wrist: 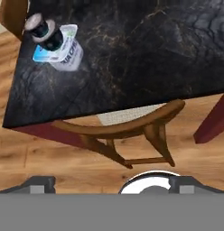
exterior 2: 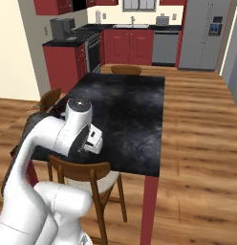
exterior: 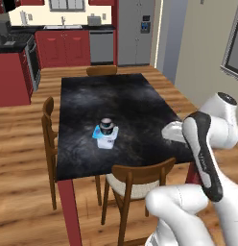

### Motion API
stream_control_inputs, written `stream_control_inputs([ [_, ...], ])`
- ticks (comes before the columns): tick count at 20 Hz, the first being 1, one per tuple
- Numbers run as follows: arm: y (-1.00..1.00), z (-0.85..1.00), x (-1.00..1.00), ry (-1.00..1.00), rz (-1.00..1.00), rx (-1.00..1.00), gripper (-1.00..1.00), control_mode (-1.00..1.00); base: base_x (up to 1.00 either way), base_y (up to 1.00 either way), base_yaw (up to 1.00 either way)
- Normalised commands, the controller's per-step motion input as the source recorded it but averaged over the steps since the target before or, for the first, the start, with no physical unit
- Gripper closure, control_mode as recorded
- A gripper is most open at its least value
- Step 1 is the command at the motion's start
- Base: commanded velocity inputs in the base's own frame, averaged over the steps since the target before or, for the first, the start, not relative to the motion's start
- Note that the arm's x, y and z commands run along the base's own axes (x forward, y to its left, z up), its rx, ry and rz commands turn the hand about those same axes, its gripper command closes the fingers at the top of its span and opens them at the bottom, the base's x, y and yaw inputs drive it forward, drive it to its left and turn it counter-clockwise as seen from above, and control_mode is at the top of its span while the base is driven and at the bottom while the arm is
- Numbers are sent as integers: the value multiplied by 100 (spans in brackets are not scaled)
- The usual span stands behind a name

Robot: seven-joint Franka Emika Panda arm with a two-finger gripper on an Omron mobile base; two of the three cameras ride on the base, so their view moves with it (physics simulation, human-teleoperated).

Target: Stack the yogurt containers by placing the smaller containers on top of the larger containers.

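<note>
On the black table (exterior: 140, 98) stands a squarish white larger container (exterior: 106, 139) with a light blue-teal top. Two dark smaller containers (exterior: 106, 126) with pale lids sit upright on it, one on the other. The hand view shows the same stack at the upper left: the smaller containers (wrist: 44, 31) on the larger container (wrist: 68, 56), close to the table's (wrist: 132, 54) left corner. My gripper (wrist: 113, 184) is open and empty, its fingertips far apart. It hovers off the table's near edge, above a chair and well short of the stack. My hand (exterior 2: 94, 139) hangs over that near edge.
A wooden chair (exterior: 140, 178) is tucked under the near table edge, directly below my hand (exterior: 172, 132). Another chair (exterior: 48, 120) stands at the table's left side and a third (exterior: 101, 70) at the far end. Red table legs (wrist: 213, 119) stand on the wood floor.
</note>
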Motion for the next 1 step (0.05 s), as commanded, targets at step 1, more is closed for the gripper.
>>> stream_control_inputs([
  [1, -29, 6, -89, -9, 0, 1, -100, -100, 0, 0, 0],
])
